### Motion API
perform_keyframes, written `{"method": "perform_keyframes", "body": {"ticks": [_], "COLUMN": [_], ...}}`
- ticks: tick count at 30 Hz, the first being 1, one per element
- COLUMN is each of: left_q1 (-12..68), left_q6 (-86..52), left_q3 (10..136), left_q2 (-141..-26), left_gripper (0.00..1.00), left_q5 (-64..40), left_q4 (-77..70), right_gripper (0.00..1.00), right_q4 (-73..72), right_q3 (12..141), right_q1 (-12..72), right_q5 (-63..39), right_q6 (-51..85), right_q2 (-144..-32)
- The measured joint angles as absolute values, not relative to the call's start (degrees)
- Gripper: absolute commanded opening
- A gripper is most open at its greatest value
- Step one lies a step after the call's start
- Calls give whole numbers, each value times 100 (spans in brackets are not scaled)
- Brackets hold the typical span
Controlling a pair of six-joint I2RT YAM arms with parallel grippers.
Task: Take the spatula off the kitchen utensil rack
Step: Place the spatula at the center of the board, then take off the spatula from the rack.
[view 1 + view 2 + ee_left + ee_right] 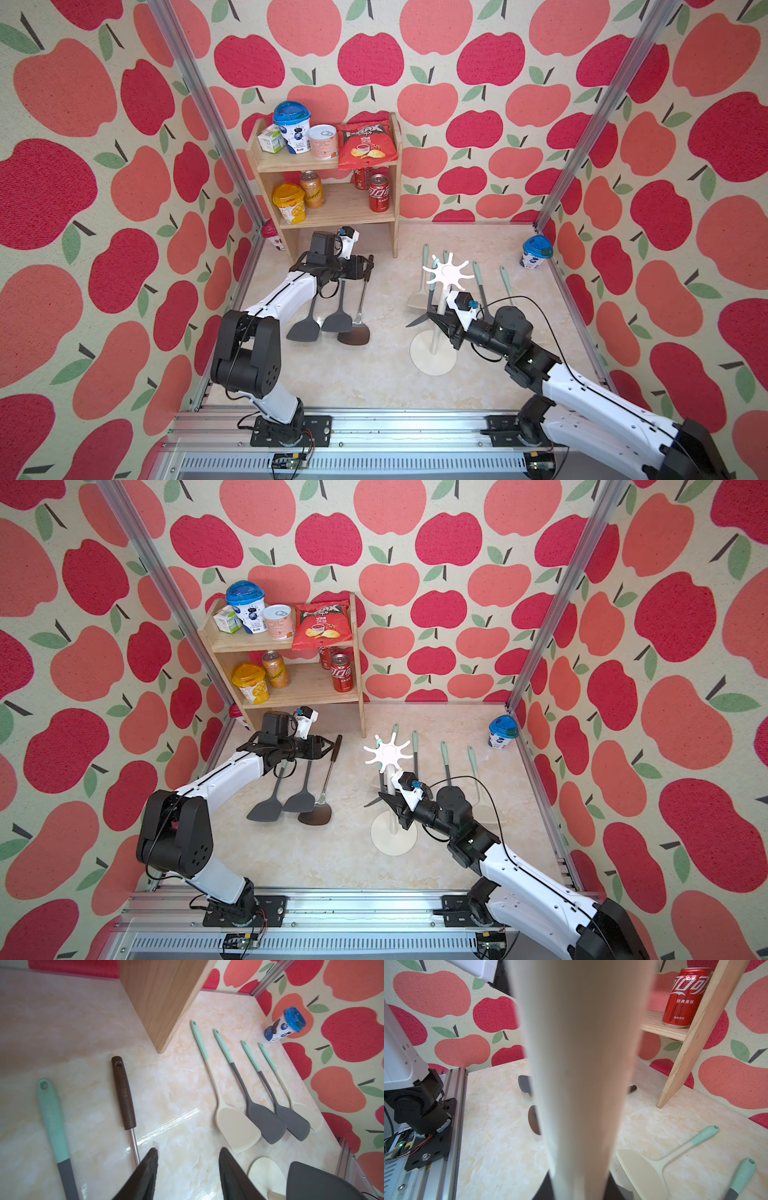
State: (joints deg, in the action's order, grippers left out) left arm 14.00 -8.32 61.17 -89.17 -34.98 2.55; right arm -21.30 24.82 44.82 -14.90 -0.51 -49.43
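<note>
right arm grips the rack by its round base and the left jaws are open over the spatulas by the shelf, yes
No. The right gripper grips the kitchen utensil rack by its upright pole, not the base; the right wrist view shows the pole between the jaws. The rest stands.

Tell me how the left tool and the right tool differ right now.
The left tool is open and empty; the right tool is shut on the rack pole. The left tool hangs over the table beside a brown-handled spatula; the right tool sits at the rack, between its base and top disc. Both are black.
</note>
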Motion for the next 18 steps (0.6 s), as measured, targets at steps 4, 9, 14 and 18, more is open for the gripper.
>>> {"method": "perform_keyframes", "body": {"ticks": [4,9,14,18], "left_q1": [1426,1485,1710,1848], "left_q6": [-777,-731,-548,-429], "left_q3": [5295,5059,5059,5050], "left_q2": [-8073,-7526,-7137,-6781], "left_gripper": [62,65,69,71], "left_q5": [-4163,-4886,-5349,-5686], "left_q4": [-729,-1411,-1634,-1734], "right_gripper": [0,0,0,0], "right_q4": [-2130,-2130,-2130,-2139], "right_q3": [2482,2477,2469,2423], "right_q1": [4482,4482,4482,4482], "right_q5": [-1494,-1496,-1498,-1494], "right_q6": [-58,-60,-62,-62], "right_q2": [-4943,-4932,-4919,-4858]}}
